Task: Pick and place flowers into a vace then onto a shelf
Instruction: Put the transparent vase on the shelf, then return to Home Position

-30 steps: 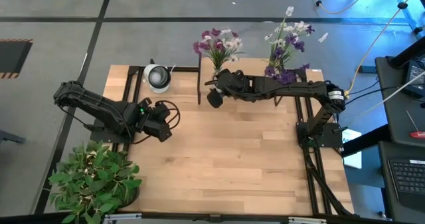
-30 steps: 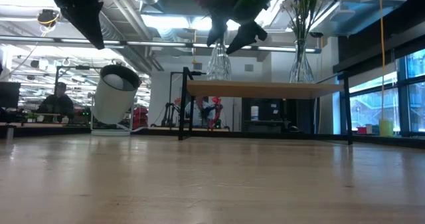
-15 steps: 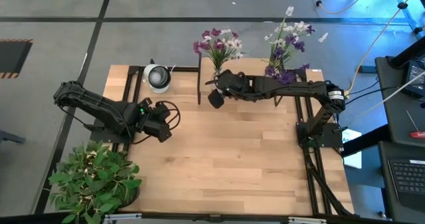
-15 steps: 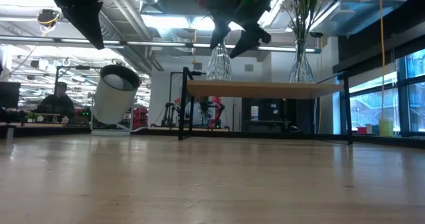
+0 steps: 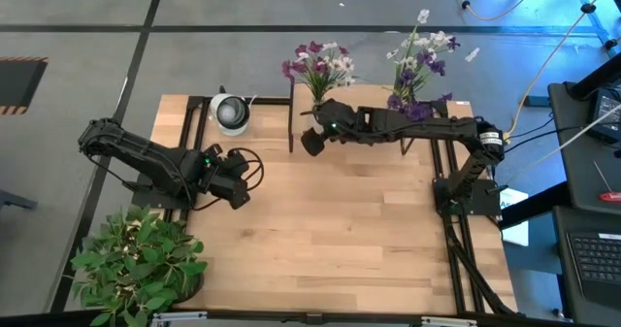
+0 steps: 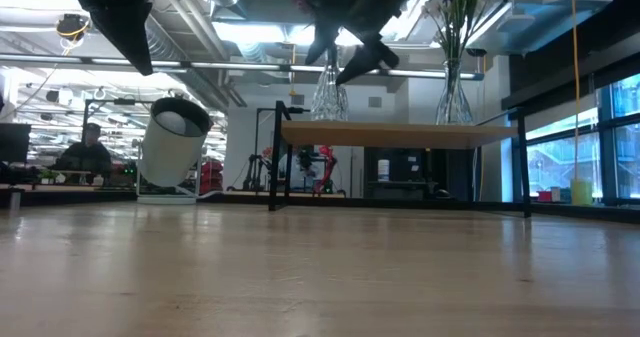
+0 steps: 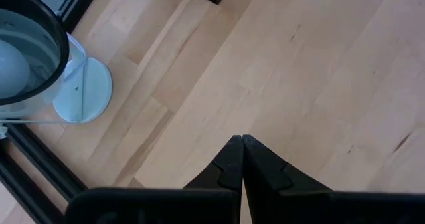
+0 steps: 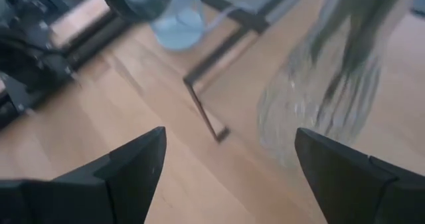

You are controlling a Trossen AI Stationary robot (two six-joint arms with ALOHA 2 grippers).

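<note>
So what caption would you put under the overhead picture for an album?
Right claw open beside a vase of flowers on the shelf; left claw waits, shut, over the table.

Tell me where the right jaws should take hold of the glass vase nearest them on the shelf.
Probably the narrow neck of the glass vase, just under the flowers. It stands upright on the shelf, its body flaring wide toward the base. The right gripper, open, should come level from the table side, where it already hangs.
</note>
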